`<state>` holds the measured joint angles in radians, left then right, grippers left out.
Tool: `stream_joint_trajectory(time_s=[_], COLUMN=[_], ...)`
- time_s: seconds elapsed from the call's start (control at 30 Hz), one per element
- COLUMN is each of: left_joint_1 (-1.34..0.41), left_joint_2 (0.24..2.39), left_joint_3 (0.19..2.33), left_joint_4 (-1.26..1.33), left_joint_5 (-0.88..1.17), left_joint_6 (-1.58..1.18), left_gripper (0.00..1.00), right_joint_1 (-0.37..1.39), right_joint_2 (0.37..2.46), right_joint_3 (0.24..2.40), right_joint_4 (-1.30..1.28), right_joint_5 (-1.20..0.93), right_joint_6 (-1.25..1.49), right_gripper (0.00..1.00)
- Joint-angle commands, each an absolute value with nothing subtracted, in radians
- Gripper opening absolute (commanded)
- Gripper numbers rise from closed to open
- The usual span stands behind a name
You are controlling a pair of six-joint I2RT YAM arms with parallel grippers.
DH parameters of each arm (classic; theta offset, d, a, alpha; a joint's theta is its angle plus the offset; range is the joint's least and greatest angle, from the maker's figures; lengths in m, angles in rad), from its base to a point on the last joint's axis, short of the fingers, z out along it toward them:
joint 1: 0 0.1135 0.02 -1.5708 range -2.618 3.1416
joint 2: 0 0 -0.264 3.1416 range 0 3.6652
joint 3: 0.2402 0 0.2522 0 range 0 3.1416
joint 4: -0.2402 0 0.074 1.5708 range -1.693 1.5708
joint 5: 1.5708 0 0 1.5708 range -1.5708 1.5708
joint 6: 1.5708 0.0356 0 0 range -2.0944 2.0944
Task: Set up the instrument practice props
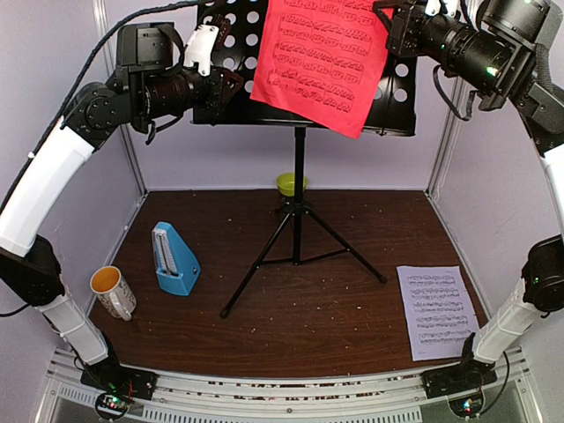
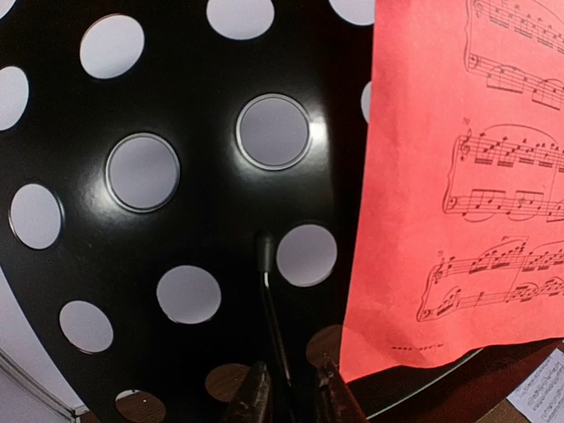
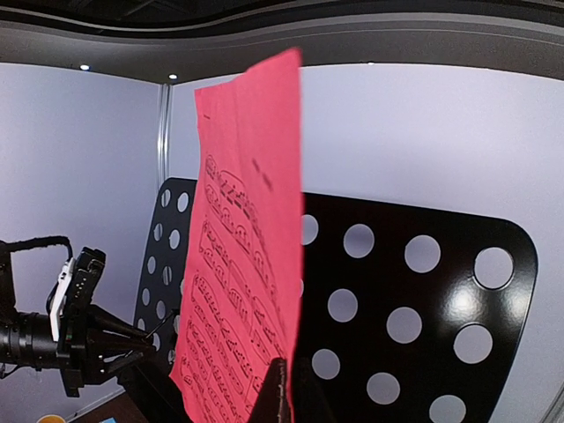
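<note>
While the red paper music sheet (image 1: 322,62) hangs crooked across the right half of the black perforated-metal music stand (image 1: 233,115), top centre of frame, its long axis leans down-left, low corner past the ledge. Right gripper (image 1: 386,19) jaws pinch its right edge. Left gripper (image 1: 227,86), frame-left of the sheet, jaws narrow astride a thin black wire page-holder (image 2: 269,291); pinched or not, cannot tell. Judgement: squaring falls to the right arm.

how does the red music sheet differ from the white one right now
Colour: the red music sheet is red, the white music sheet white. Pose: the red sheet hangs tilted before the music stand, pinched by the right gripper; the white sheet lies flat on the table, untouched. Both carry printed staves.
</note>
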<state>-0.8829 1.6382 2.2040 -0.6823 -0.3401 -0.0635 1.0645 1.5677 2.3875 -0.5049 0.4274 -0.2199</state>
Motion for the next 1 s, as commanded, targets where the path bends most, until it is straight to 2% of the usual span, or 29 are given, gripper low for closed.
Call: stream_joint_trajectory(time_s=[0.0,0.13,0.4,0.53,0.97], left_joint_1=[-0.875,-0.875,-0.876,-0.874,-0.874], left_joint_2=[1.64,1.618,1.487,1.421,1.403], left_joint_3=[2.236,2.198,1.94,1.806,1.7], left_joint_4=[-0.662,-0.597,-0.284,-0.099,0.044], left_joint_5=[-0.36,-0.337,-0.317,-0.243,-0.095], left_joint_6=[-0.068,-0.071,-0.059,-0.009,0.07], left_gripper=[0.14,0.0,0.0,0.0,0.0], right_joint_1=[1.06,1.06,1.061,1.061,1.061], right_joint_2=[1.563,1.56,1.552,1.561,1.632], right_joint_3=[2.399,2.393,2.355,2.352,2.348], right_joint_4=[-0.498,-0.5,-0.479,-0.466,-0.336], right_joint_5=[0.451,0.45,0.465,0.46,0.339], right_joint_6=[-0.242,-0.248,-0.265,-0.275,-0.347], right_gripper=[0.0,0.0,0.0,0.0,0.0])
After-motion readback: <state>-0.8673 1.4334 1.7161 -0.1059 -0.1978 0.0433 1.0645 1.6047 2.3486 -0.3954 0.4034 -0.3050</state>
